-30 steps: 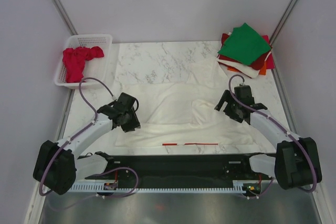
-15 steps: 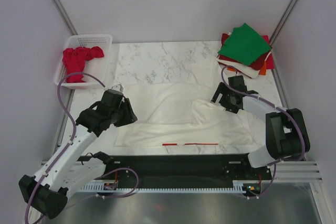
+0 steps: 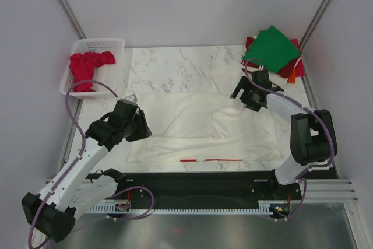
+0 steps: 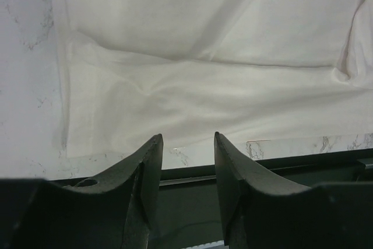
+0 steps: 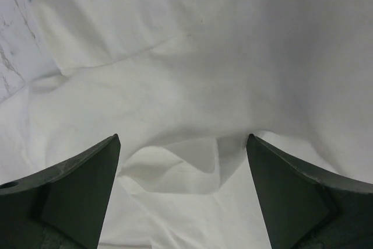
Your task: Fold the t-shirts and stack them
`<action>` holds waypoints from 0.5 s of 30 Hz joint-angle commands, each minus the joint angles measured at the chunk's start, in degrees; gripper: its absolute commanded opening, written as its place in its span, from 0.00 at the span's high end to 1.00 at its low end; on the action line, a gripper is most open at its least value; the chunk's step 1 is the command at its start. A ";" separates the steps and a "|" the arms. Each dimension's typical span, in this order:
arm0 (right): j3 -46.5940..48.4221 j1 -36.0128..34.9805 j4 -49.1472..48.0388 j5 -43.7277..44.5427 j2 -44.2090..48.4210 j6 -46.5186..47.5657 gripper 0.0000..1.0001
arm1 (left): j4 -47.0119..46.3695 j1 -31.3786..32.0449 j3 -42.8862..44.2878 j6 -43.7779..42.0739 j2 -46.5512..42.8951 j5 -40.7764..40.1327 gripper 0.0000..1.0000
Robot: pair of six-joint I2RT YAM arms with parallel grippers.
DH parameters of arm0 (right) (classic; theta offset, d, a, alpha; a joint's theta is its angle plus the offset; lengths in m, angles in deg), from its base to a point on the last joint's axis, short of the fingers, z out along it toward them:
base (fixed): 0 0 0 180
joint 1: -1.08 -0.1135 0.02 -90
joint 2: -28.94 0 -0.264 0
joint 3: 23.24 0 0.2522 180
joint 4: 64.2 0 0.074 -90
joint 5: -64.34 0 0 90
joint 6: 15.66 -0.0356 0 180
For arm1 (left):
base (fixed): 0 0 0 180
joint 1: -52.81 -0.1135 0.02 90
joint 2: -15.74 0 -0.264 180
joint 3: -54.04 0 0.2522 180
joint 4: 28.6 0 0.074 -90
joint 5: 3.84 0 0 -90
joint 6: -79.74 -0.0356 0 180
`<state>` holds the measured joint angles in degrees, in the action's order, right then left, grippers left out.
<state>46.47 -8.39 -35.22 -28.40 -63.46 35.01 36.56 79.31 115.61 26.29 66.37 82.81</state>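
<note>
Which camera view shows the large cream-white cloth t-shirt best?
The top external view: the large cream-white cloth t-shirt shows nearly its whole outline. The left wrist view shows only one corner; the right wrist view, only wrinkled folds.

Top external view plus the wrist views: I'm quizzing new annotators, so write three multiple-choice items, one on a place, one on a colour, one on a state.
1. Where is the red t-shirt?
A. in the white basket
B. spread flat on the table
C. hung on a frame post

2. What colour is the top shirt of the far-right stack?
A. orange
B. green
C. white

3. How do the jaws of the right gripper stand?
A. open, holding nothing
B. shut on cloth
C. shut on a cable

Answers:
1 A, it lies bunched inside the lattice walls.
2 B, the green t-shirt covers the pile.
3 A, the right wrist view shows them wide apart above the cream-white t-shirt.
</note>
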 commanded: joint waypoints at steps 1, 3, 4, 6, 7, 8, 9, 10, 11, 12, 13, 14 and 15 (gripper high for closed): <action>8.27 0.33 -2.22 4.22 -4.87 -2.24 0.02 | 0.37 0.22 0.97 -1.93 -0.71 -1.48 0.52; 12.15 0.68 -1.78 7.47 -7.26 -1.89 0.02 | 0.37 0.31 0.97 -1.84 -0.80 -1.65 0.52; 16.35 1.03 -0.99 8.27 -9.53 -1.72 0.02 | 0.28 0.31 0.97 -1.93 -0.80 -1.57 0.52; 20.50 1.21 -0.46 10.46 -11.48 0.04 0.02 | 0.20 0.31 0.88 -1.84 -1.24 -1.92 0.52; 24.35 1.21 -0.54 10.91 -13.66 0.65 0.02 | 0.02 0.39 0.88 -1.75 -1.32 -2.01 0.52; 26.48 1.13 -0.20 10.92 -15.08 2.23 0.02 | -0.07 0.39 0.79 -1.75 -1.41 -2.01 0.52; 28.76 1.21 0.24 10.74 -16.57 3.11 0.03 | -0.16 0.39 0.79 -1.75 -1.59 -2.27 0.52; 32.96 1.13 1.55 10.31 -19.72 3.73 0.04 | -0.16 0.39 0.70 -1.58 -1.50 -2.27 0.52; 35.09 1.13 2.26 10.21 -21.40 5.04 0.05 | -0.24 0.39 0.70 -1.66 -1.59 -2.27 0.53; 37.03 1.04 2.88 10.21 -22.98 5.58 0.07 | -0.24 0.31 0.70 -1.66 -1.59 -2.27 0.52; 40.44 0.86 3.93 10.13 -25.96 5.93 0.10 | -0.33 0.39 0.62 -1.49 -1.68 -2.18 0.53; 41.95 0.60 4.28 10.21 -27.38 6.28 0.13 | -0.42 0.39 0.62 -1.57 -1.76 -2.27 0.53; 43.45 0.25 4.55 10.39 -28.70 7.42 0.17 | -0.42 0.48 0.62 -1.49 -1.94 -2.27 0.53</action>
<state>85.22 -7.32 -33.64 -19.35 -87.92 38.81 36.52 79.55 115.61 26.29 65.41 81.72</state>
